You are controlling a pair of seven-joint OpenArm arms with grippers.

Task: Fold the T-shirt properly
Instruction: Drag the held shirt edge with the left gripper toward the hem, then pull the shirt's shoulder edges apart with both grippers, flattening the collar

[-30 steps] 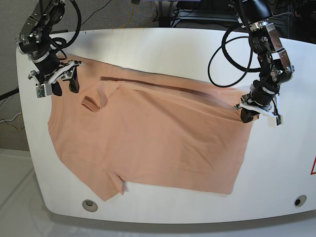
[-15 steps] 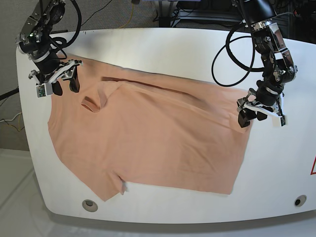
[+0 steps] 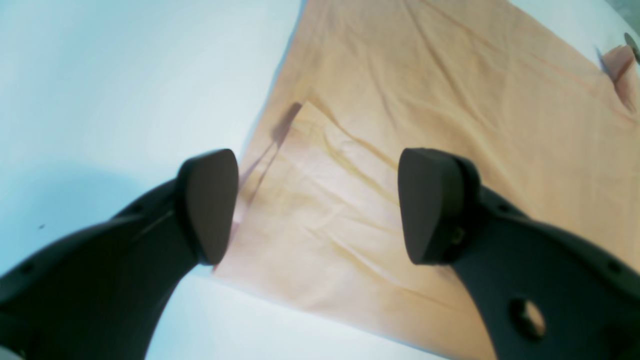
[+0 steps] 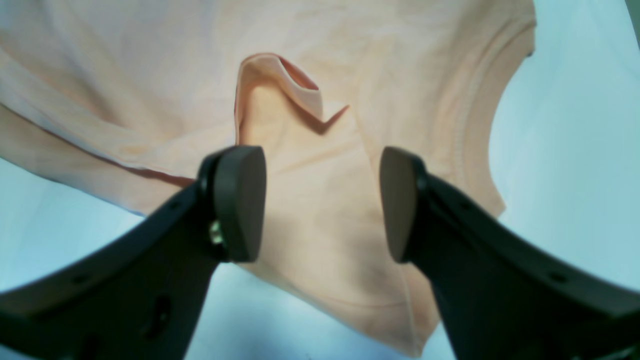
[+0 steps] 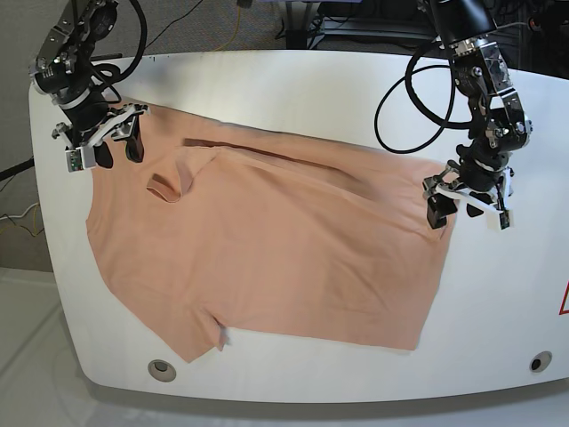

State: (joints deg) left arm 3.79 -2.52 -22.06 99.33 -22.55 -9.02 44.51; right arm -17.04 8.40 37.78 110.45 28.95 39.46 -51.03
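Left gripper spread wide, nothing between the jaws, hanging just over the hem corner of the T-shirt at the far right of the base view. In the left wrist view, two dark pads well apart, one over bare table beside the cloth edge, the other over the peach fabric; no cloth pinched, a small folded-over flap lying flat between them. Whether the pads touch the cloth: cannot tell.

Right gripper also parted, though less widely, empty, poised above the shoulder and sleeve end of the garment. In the right wrist view, pads set either side of a raised pucker of fabric near the collar, with the curved hemmed sleeve edge off to one side. No contact visible.

T-shirt spread mostly flat across the white table, peach-orange, plain, with a long crease running along its upper edge and a small loop of fabric standing up near the neck. One sleeve pointing toward the front edge of the table, beside a round metal grommet; a second grommet at the far front corner.

Behind the table: grey floor, black cables looping off the left arm, dark equipment along the back.

Against a second ago: left jaws, then clamped on the hem corner with the cloth pulled taut, now released and wide; fabric settled flat. Right gripper shifted only slightly, same gap.
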